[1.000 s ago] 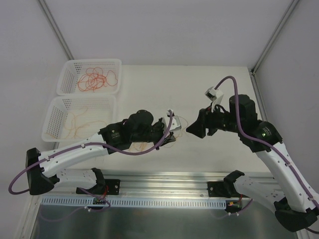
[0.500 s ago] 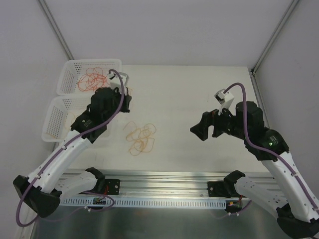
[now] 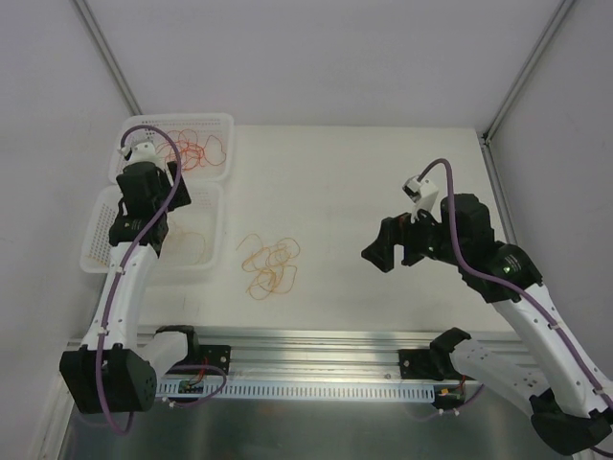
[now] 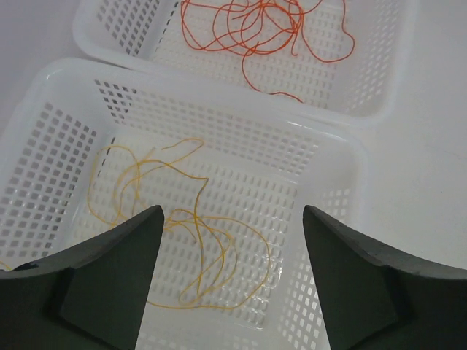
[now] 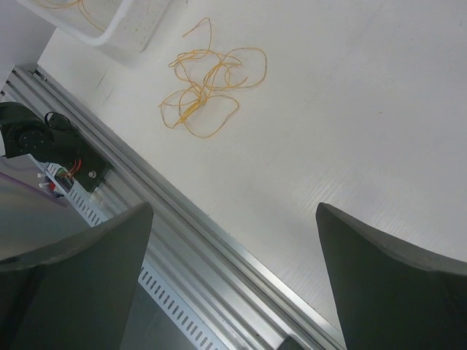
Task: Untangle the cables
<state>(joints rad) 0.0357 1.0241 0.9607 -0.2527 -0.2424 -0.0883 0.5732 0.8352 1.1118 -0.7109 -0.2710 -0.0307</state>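
Two baskets sit at the left rear of the worktop (image 3: pixel 383 182), the far basket (image 3: pixel 226 119) directly behind the near basket (image 4: pixel 219 86) (rims just beside each other). Cables (image 3: pixel 194 151) lie in the far basket, and other cables (image 4: pixel 191 244) in the near one. A loose tangle (image 3: pixel 270 264) lies on the worktop, right of the near basket. The left gripper (image 4: pixel 231 219) hovers above the near basket, the right gripper (image 3: pixel 378 252) above the worktop's right side.

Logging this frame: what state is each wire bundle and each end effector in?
Red-orange thin wires: loose loops in the far white perforated plastic basket.
Yellow-orange thin wires: loose loops in the near white perforated plastic basket.
Yellow-orange wire tangle: bunched on the white table, untouched.
Left end effector: open, empty, over the near basket.
Right end effector: open, empty, above the table.
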